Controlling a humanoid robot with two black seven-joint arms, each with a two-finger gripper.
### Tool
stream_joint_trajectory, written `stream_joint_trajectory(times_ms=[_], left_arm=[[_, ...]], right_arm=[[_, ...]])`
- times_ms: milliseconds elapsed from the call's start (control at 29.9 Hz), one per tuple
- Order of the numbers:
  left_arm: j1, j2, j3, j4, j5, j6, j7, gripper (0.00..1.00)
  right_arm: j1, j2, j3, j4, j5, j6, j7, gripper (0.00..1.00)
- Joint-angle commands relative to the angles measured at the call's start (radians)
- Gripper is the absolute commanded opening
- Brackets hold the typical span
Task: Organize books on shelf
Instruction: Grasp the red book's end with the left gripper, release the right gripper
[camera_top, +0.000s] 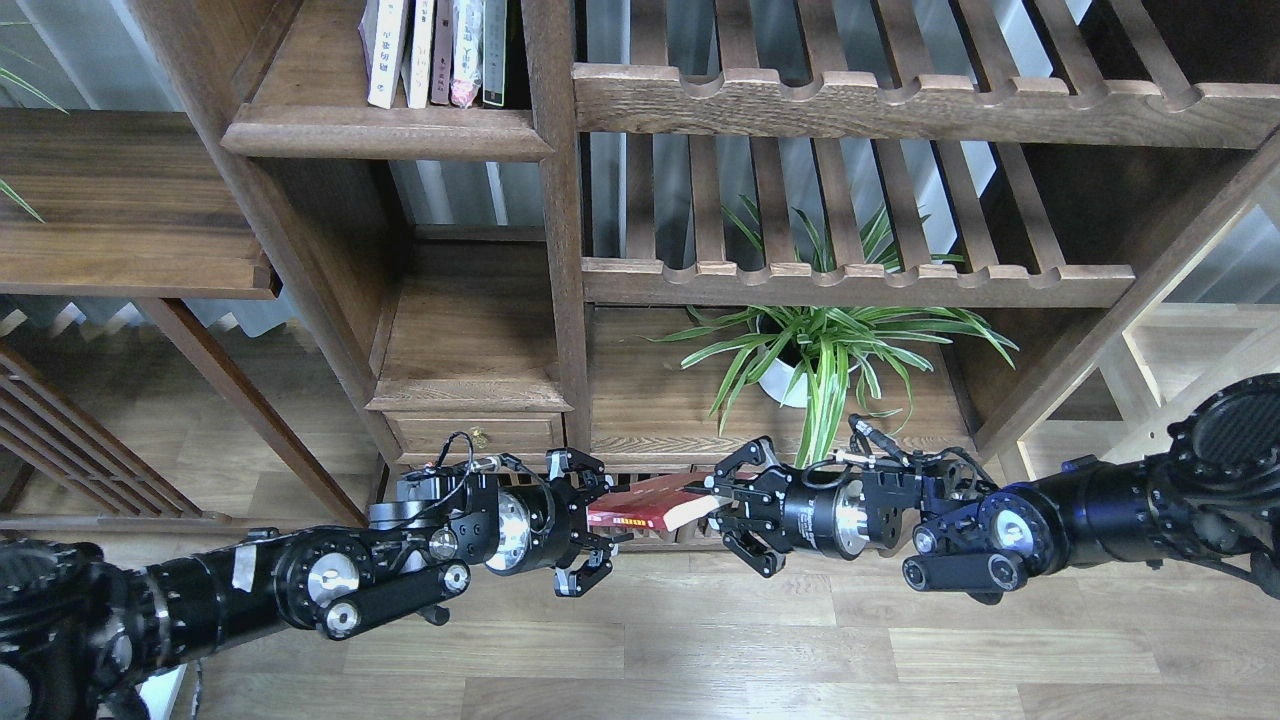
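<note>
Dark wooden shelving unit (560, 250) stands on pale wood-plank floor (750, 650).

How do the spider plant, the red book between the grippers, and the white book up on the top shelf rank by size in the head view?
1. Spider plant, clearly the largest.
2 and 3. Red book and white book look alike in extent; the white one is cut off by the frame edge and stands farther away, so I will not rank them.

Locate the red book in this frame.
In the head view the red book sits low at centre, held between the left end effector and the right end effector, below the potted plant.
</note>
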Motion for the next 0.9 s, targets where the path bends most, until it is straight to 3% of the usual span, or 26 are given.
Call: stream_joint_trajectory(times_ms=[0, 468, 501, 602, 669, 836, 869], left_arm=[[0.000, -0.014, 0.000, 0.013, -0.005, 0.015, -0.001, 0.00], [0.005, -0.018, -0.007, 0.008, -0.011, 0.021, -0.003, 0.00], [0.005, -0.018, -0.007, 0.004, -0.011, 0.021, -0.003, 0.00], [0.000, -0.021, -0.012, -0.002, -0.021, 0.019, -0.003, 0.00], [-0.001, -0.024, -0.017, -0.004, -0.031, 0.019, -0.003, 0.00], [-0.001, -0.024, -0.018, -0.004, -0.079, 0.019, -0.008, 0.00], [-0.001, -0.023, -0.020, -0.005, -0.082, 0.019, -0.008, 0.00]], right_arm=[[0.001, -0.001, -0.007, 0.001, 0.000, 0.000, 0.000, 0.07], [0.004, -0.015, -0.006, 0.001, 0.012, 0.000, 0.000, 0.08], [0.006, -0.019, -0.006, 0.001, 0.023, 0.000, 0.000, 0.14], [0.007, -0.024, 0.009, -0.001, 0.098, 0.000, 0.000, 0.54], [0.006, -0.026, 0.014, -0.001, 0.127, 0.000, 0.000, 0.74], [-0.017, -0.048, 0.016, -0.021, 0.153, 0.000, 0.000, 1.00], [-0.028, -0.058, 0.016, -0.025, 0.155, 0.000, 0.000, 1.00]])
